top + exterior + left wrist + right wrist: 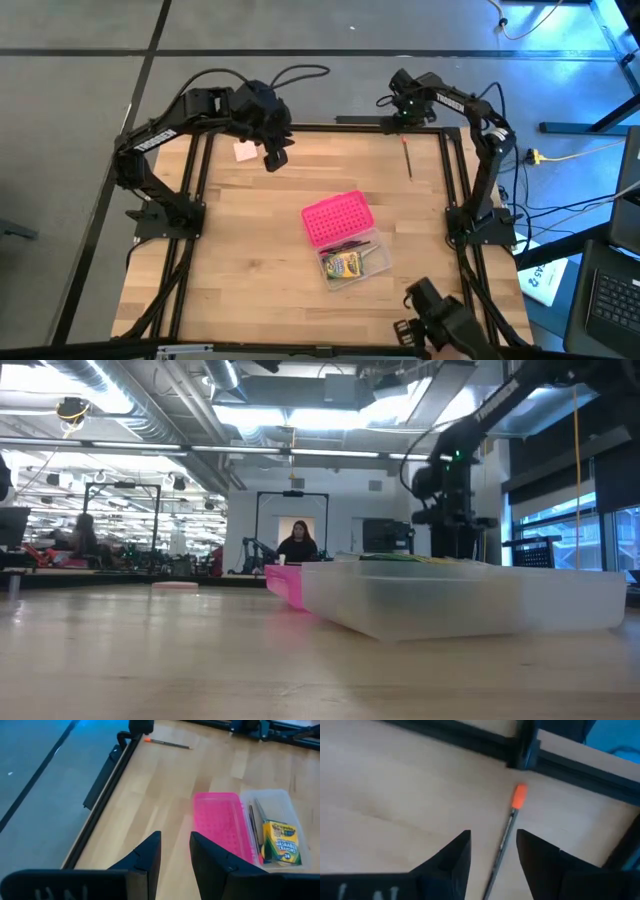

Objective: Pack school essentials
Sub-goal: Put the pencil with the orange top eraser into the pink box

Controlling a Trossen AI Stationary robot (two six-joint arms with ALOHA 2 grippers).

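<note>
1. Here you see the wooden table (250,250) from above, with the clear case (352,262) near its middle and the pink lid (336,218) lying against the case's far side.
2. The crayon box (345,265) lies inside the case, and thin dark sticks lie beside it; in the left wrist view the crayon box (281,842) shows its yellow and green face.
3. The pink sticky-note pad (244,151) lies on the table near the far left edge, well apart from the case.
4. The pencil (407,158) with the orange end lies near the far right edge, well apart from the case.
5. Your left gripper (273,152) hangs over the far left part of the table, just beside the pad. Its jaws stand with a narrow gap and hold nothing, as the left wrist view shows (174,851).
6. Your right gripper (402,112) is at the far right edge, above the pencil's orange end (519,796). Its jaws (492,851) stand open well above the pencil's shaft, and they do not touch it.
</note>
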